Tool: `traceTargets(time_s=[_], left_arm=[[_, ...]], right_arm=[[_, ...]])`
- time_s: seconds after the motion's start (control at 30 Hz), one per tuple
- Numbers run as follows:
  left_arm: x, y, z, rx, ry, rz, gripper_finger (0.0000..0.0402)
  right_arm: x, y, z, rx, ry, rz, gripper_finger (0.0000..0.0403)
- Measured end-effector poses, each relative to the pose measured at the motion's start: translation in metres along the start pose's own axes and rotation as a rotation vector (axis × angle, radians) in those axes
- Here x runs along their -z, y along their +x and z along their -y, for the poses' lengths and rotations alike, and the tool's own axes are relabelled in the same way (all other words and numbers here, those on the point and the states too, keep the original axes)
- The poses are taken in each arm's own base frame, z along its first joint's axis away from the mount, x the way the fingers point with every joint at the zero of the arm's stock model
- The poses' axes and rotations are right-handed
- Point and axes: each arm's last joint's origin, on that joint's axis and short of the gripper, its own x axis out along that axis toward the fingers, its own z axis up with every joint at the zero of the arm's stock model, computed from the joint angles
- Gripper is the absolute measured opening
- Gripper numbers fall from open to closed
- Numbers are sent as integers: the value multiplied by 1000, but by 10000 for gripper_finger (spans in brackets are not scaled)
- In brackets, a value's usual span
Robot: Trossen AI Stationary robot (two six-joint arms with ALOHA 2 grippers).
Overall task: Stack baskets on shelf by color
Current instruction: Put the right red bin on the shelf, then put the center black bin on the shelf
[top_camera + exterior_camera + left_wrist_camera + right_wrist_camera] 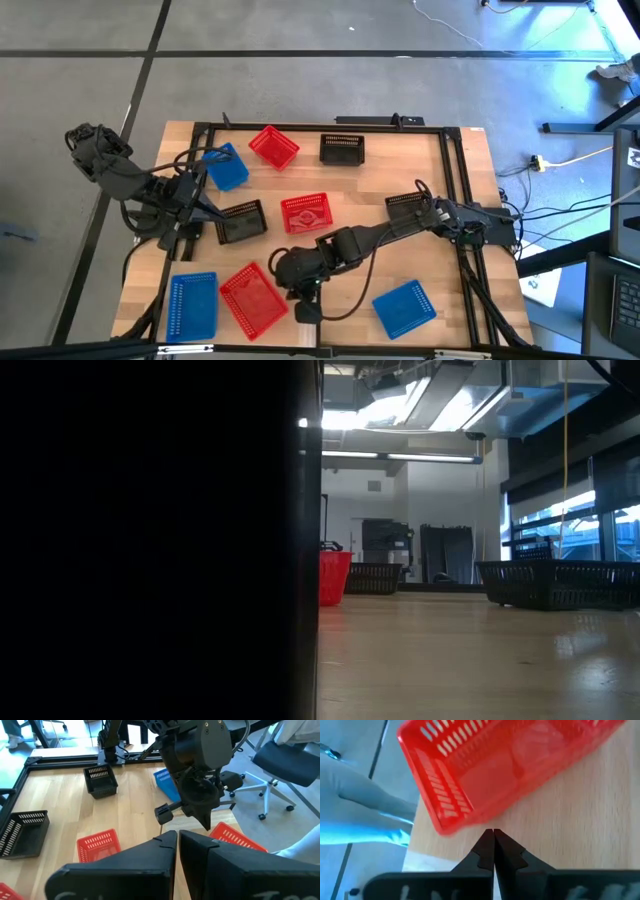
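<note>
Looking down from above, I see the counter (370, 270) first: pale wood planks in a black frame, smooth and matte. Both dark jointed arms reach over it. My left arm (130, 175) comes in from the left side; my right arm (400, 230) stretches from the right edge across toward the near middle.

Nine baskets lie scattered singly on the planks, none stacked, all rectangular plastic with mesh-grid walls. Along the near edge sit a blue basket (193, 304), a red basket (254, 298) beside it, and another blue one (404, 307) further right. A red one (306, 213) sits mid-counter, with a black one (241, 221) to its left and another black one (408, 207) to its right under my right arm. At the far side are a blue (227, 167), a red (273, 147) and a black basket (342, 148).

My left fingers (207, 212) hang high above the counter, pressed nearly together with only a thin slit showing, holding nothing. My right fingers (493, 842) are closed tip to tip, empty, pointing down at bare wood just beside the rim of the near red basket, not touching it.
</note>
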Motion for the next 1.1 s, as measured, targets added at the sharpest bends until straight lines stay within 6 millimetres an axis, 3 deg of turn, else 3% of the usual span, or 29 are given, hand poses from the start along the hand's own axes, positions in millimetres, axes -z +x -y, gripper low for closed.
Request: traceTargets(time_s=[0.33, 0.63, 0.97, 1.1], left_arm=[[0, 0, 0, 0, 1, -1, 11], [4, 0, -1, -12, 17, -40, 11], [4, 0, -1, -11, 17, -40, 11], [4, 0, -1, -12, 17, -40, 11]], right_arm=[[-1, 6, -1, -64, 25, 11, 0], [-4, 33, -2, -153, 11, 75, 0], [-9, 33, -2, -112, -21, 148, 0], [-4, 31, 1, -39, -10, 102, 0]])
